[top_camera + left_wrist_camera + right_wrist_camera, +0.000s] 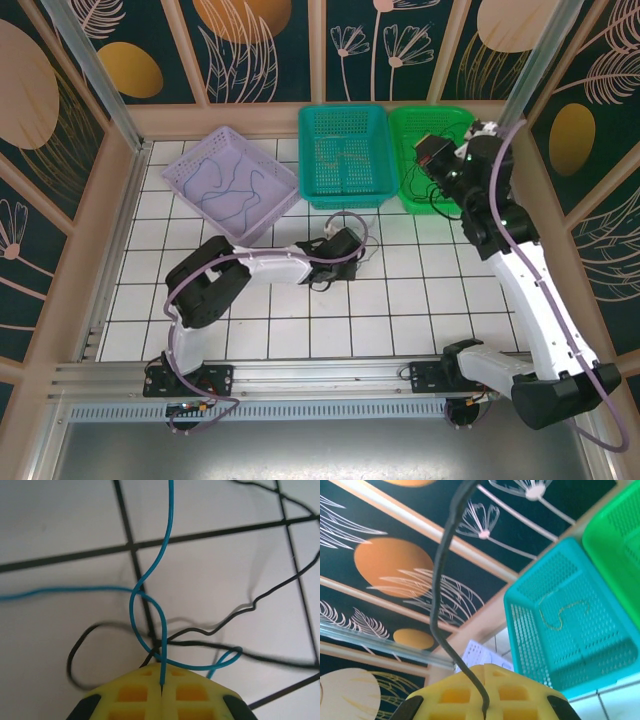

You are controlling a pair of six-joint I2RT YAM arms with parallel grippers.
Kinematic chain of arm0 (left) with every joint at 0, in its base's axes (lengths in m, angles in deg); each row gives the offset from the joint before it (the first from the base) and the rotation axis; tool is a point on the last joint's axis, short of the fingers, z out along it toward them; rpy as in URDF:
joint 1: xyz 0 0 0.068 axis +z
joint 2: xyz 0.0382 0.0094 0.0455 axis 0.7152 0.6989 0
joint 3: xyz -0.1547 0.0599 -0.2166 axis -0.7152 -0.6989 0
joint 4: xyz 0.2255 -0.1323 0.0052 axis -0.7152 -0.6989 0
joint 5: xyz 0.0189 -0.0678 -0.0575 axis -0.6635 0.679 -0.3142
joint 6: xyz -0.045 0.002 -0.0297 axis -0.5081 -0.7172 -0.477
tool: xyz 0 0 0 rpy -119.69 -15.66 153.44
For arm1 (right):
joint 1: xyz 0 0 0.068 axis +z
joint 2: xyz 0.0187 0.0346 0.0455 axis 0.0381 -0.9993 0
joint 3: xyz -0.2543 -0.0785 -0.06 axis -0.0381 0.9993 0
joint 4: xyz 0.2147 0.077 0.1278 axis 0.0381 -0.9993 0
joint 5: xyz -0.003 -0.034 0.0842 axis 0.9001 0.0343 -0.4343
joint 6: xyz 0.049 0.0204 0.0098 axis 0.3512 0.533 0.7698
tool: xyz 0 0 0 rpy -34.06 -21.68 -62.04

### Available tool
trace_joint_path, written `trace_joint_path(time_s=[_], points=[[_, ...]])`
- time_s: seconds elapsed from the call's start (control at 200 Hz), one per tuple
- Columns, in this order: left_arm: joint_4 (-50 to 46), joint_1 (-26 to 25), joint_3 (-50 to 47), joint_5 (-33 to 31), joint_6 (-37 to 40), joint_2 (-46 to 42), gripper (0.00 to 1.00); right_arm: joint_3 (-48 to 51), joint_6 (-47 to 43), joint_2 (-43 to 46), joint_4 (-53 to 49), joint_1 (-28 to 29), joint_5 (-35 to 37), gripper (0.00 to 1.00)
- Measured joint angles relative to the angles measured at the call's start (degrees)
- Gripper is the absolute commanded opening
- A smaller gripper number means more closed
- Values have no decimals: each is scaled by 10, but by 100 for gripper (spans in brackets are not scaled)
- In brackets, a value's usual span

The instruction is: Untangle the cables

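Some thin blue wires [228, 186] already lie in the lilac plastic basket [172, 182]; left gripper [162, 675] pinches a tangled blue wire [168, 540], right gripper [485, 680] a black wire [440, 580].

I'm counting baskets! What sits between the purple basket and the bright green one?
The teal basket sits right between them. You can see that in the top view.

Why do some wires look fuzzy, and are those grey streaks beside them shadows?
Left wrist view: the blue wire is crisp, the black wire softer, with a grey shadow beside it. Right wrist view: the black cable blurs near the lens; the teal basket is sharp. Top view: even, soft light.
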Motion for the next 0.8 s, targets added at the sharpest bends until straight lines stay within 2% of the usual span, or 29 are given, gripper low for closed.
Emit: trace_joint_path(time_s=[0.295,0.435,0.681,0.801], points=[[-12,40,-71,17,-11,-59,0,-160,-109,-52,1,-31,27,0],[-19,61,-75,30,-21,-61,0,-216,-147,-72,5,-31,36,0],[-27,63,-69,36,-26,-61,0,-309,-195,-119,13,-35,43,0],[-37,63,-62,44,-26,-61,7,-358,-219,-151,17,-45,44,0]])
